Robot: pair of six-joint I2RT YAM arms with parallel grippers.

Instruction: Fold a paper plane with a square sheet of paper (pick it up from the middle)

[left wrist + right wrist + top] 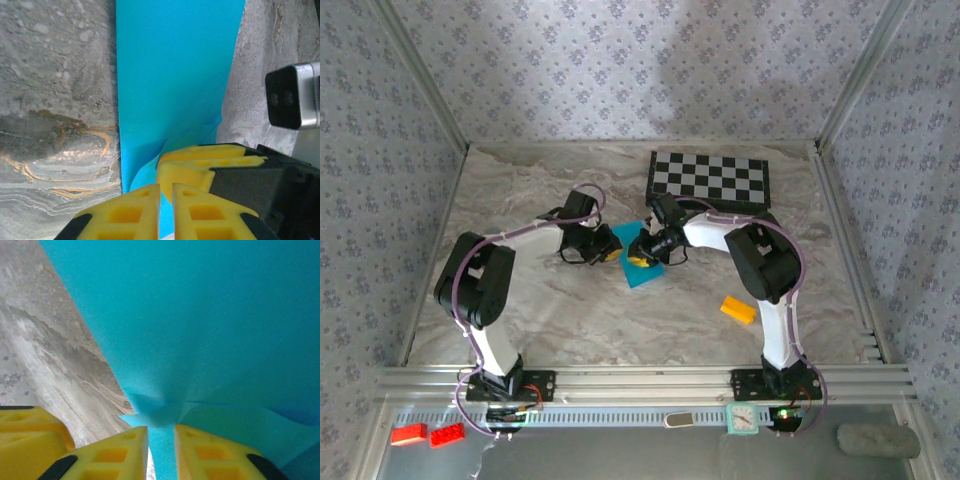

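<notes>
**Only the right gripper on the paper, no fold shaped yet**

You have the square sheet of paper [645,278] near the middle of the table [550,310]. It lies mostly flat and puckers into a raised ridge where the fingers meet it.

The right gripper [161,435] reaches in from 2 o'clock. Its jaws are nearly together on a gathered peak of blue. The left gripper [166,192] nears the sheet from 10 o'clock, also nearly closed but with no paper in it. The two sets of fingers sit just beside each other.

I judge this to be the pick-up from the middle, with no dart outline visible. Next, lift gently and evenly so the thin sheet doesn't tear or slip, then line up the edges for a centre crease.

The chessboard [710,180] sits at 1 o'clock from the paper and the yellow-orange block [738,310] at 4 o'clock. Both are apart from the work.
</notes>
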